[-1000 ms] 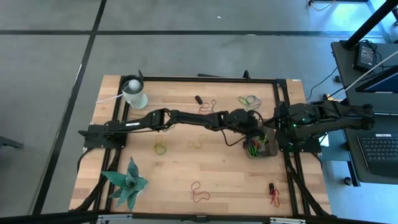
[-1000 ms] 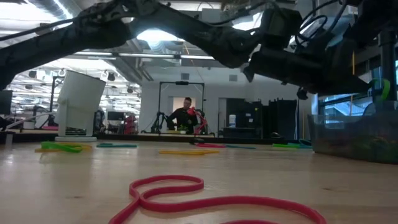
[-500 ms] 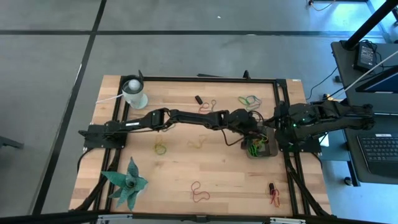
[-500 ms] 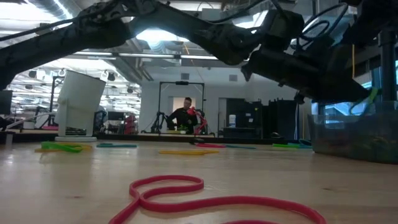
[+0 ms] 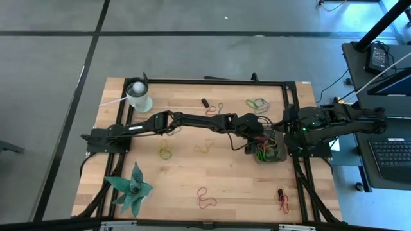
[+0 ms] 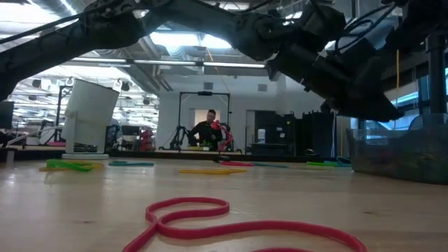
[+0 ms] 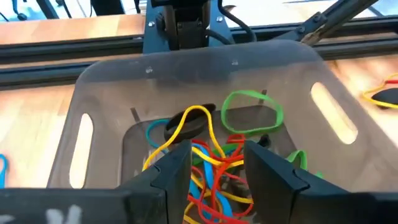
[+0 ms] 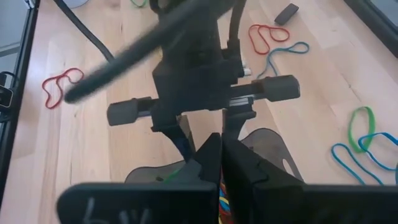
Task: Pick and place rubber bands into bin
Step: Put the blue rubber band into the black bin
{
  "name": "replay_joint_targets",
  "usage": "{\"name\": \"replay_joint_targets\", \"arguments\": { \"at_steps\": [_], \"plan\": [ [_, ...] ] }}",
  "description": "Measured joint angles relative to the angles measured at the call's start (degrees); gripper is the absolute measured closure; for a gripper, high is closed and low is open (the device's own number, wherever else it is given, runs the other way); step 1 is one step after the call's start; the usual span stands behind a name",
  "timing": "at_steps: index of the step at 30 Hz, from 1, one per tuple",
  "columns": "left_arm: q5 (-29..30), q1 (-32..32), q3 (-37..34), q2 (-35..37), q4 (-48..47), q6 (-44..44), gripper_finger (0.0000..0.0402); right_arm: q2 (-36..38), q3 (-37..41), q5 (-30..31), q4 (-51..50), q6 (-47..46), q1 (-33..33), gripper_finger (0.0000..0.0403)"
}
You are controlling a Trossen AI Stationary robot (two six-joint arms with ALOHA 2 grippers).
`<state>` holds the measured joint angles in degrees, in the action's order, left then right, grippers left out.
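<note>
Left claw gapes above thin tangled rubber bands in the smooth-walled bin (rounded corners); right claw closed.

Over the bin room is tight: the left gripper hangs at its rim, the right gripper close beside. The table near the bin's front lies open, with only scattered rubber bands and a small black object.
</note>
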<state>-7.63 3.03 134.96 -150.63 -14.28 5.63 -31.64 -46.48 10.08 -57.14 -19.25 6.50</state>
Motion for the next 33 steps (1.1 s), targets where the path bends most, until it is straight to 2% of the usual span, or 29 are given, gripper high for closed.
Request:
{"name": "replay_joint_targets", "arguments": {
  "at_steps": [4,7,13,17,22,30,33],
  "plan": [
    [0.23,0.12,0.00,2.66,-2.94,-1.86,0.0264,0.00,0.00,0.00,-0.02,-0.04,-0.02,0.0386],
    [0.74,0.71,0.02,5.86,-9.21,-1.79,0.0270,0.02,0.00,0.00,-0.04,-0.02,-0.01,0.0386],
    [9.40,1.53,-0.79,12.90,-30.88,-3.91,0.0302,0.02,0.00,-0.02,0.01,0.20,0.00,0.0386],
    [7.93,3.26,-5.31,16.30,-41.93,-4.92,0.0346,0.02,0.00,-0.02,0.02,0.20,0.00,0.0386],
    [6.97,4.60,-18.12,23.91,-41.89,-9.68,0.0396,0.02,0.00,-0.04,0.03,0.22,-0.02,0.0386],
    [18.17,2.66,-47.94,43.98,-31.93,-19.36,0.0400,0.01,0.00,-0.06,0.04,0.17,0.00,0.0386],
    [21.06,1.74,-57.46,51.22,-31.45,-23.03,0.0398,0.02,0.00,-0.06,0.11,0.15,0.00,0.0386]
  ]
}}
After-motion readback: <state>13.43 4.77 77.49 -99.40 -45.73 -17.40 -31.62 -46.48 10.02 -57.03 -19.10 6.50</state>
